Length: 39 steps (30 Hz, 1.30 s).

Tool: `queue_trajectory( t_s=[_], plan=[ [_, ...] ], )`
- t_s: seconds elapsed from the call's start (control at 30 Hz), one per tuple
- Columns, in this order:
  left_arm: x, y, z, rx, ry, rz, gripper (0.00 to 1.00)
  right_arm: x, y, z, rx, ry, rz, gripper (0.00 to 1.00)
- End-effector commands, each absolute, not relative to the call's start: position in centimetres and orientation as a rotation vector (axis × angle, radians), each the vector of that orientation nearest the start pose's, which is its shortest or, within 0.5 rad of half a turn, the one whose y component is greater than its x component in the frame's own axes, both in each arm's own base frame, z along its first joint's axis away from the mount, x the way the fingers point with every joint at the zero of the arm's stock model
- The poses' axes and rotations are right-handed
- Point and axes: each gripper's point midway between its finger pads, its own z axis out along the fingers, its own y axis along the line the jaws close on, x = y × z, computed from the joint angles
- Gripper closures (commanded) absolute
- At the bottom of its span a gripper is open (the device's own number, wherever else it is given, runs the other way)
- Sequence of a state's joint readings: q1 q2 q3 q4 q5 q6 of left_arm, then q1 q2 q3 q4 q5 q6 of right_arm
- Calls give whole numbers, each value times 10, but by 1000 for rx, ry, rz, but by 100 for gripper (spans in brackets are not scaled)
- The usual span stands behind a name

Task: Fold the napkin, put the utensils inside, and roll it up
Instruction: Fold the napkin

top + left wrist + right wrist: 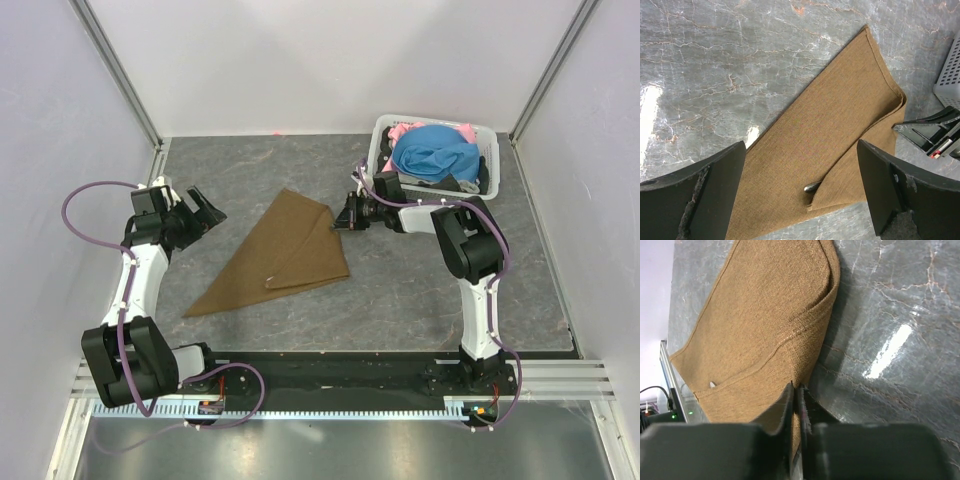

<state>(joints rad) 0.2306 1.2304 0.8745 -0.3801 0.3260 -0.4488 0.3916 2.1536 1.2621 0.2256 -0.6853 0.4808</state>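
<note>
The brown napkin lies folded on the table, with a flap laid over its right half. The fork is almost wholly hidden under the flap; only its rounded handle end sticks out, and a small silver speck shows in the right wrist view. My right gripper is shut on the napkin's right edge, jaws pinched together on the cloth. My left gripper is open and empty, left of the napkin; in its wrist view it looks across the cloth.
A white basket stands at the back right with a blue cloth and a pink cloth in it. Its corner and my right gripper show in the left wrist view. Walls close the table's sides.
</note>
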Motion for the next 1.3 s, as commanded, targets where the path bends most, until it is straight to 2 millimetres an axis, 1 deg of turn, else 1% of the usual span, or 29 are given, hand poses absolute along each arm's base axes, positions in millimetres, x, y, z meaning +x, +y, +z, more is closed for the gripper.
queue_trajectory(
  t_s=[0.0,0.1,0.13,0.2,0.23,0.3,0.33,0.37,0.4,0.43,0.47,0.53,0.57,0.6,0.63,0.7,0.73,0.77,0.8,0.83,0.87,0.9,0.93,1.0,1.03,1.07,1.2,1.23,1.27],
  plan=[
    [340,4,157,-583,2201,-499,0,411,307,19,-201,2384,1259,100],
    [338,6,153,-581,2208,-477,1,411,301,20,-157,2382,1253,100],
    [337,6,152,-580,2208,-470,2,411,293,20,-124,2384,1229,100],
    [336,4,149,-579,2219,-472,2,411,284,20,-99,2381,1197,100],
    [336,2,148,-577,2222,-473,2,408,275,20,-77,2386,1173,100],
    [338,-7,146,-553,2234,-486,3,406,263,16,-48,2399,1124,100],
    [339,-10,143,-547,2244,-479,3,400,253,12,-21,2419,1100,100],
    [341,-22,142,-518,2255,-497,3,400,246,9,3,2429,1067,100],
    [342,-28,141,-503,2263,-503,3,400,238,13,20,2420,1049,100],
    [344,-34,137,-497,2275,-505,3,390,230,5,51,2452,1025,100],
    [346,-48,137,-464,2284,-525,3,387,223,3,73,2460,999,100],
    [349,-57,134,-450,2295,-515,3,379,205,-1,129,2475,919,100],
    [347,-71,134,-418,2307,-533,3,376,200,-2,145,2479,894,100],
    [346,-75,133,-418,2311,-535,3,372,194,-4,163,2484,860,100],
    [341,-74,126,-436,2324,-533,3,370,192,-5,164,2487,850,100],
    [333,-70,122,-510,2317,-535,3,365,191,-6,166,2495,848,100],
    [322,-65,109,-551,2337,-512,3,365,191,-5,168,2491,852,100],
    [317,-57,116,-597,2292,-505,4,365,191,-5,171,2491,854,100],
    [310,-53,113,-624,2288,-486,4,364,191,-5,170,2490,856,100],
    [298,-46,101,-668,2298,-441,5,365,192,-4,168,2486,859,100],
    [293,-34,109,-736,2235,-430,7,365,191,-4,169,2484,858,100],
    [287,-30,106,-769,2226,-421,8,365,192,-3,163,2483,862,100],
    [274,-27,92,-811,2246,-406,9,366,194,-1,156,2479,876,100],
    [265,-18,86,-907,2218,-404,13,366,196,1,142,2473,890,100],
    [254,-17,74,-955,2247,-405,15,367,196,2,138,2472,893,100],
    [251,-8,71,-1026,2226,-403,16,366,198,3,132,2471,902,100],
    [238,4,70,-1120,2174,-380,22,365,200,3,122,2471,928,100],
    [236,11,71,-1137,2146,-343,23,365,201,3,122,2467,934,100],
    [233,15,69,-1170,2136,-322,27,365,202,3,125,2465,940,100]
  ],
)
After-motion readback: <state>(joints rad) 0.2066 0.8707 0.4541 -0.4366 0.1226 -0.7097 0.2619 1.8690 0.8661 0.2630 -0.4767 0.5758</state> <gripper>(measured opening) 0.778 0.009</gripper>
